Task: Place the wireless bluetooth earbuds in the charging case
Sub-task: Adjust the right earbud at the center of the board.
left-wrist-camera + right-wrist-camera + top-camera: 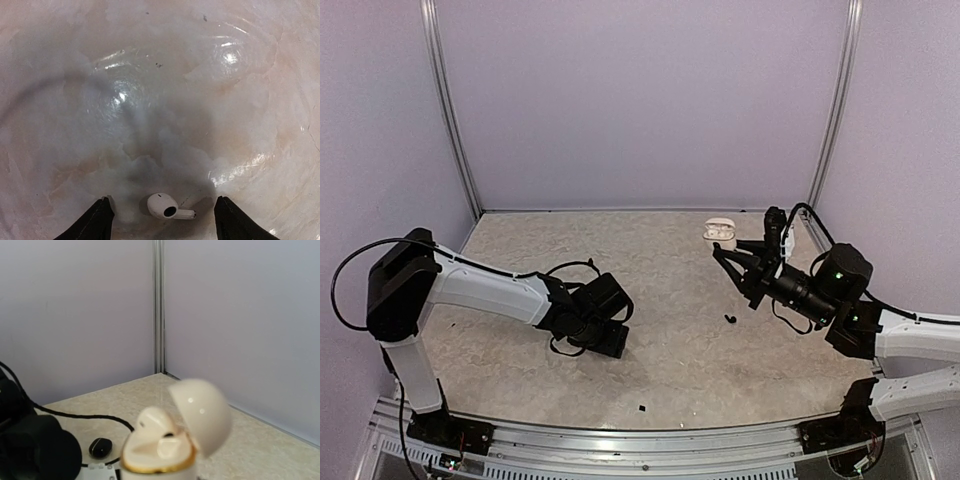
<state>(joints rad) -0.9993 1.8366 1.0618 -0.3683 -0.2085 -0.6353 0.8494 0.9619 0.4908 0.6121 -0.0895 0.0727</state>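
A white earbud (167, 206) lies on the table between the tips of my left gripper (165, 222), which is open and not touching it. In the top view that gripper (605, 335) points down at the table, left of centre. My right gripper (724, 247) is shut on the white charging case (720, 233) and holds it above the table at the back right. The case (160, 452) has its lid (202, 415) swung open, and one white earbud (152, 422) sits in it. The right fingers are hidden in the right wrist view.
A black earbud (729, 319) lies on the table below the right gripper and a closed black case shows in the right wrist view. A small black speck (642, 408) sits near the front edge. Lilac walls close in the table on three sides.
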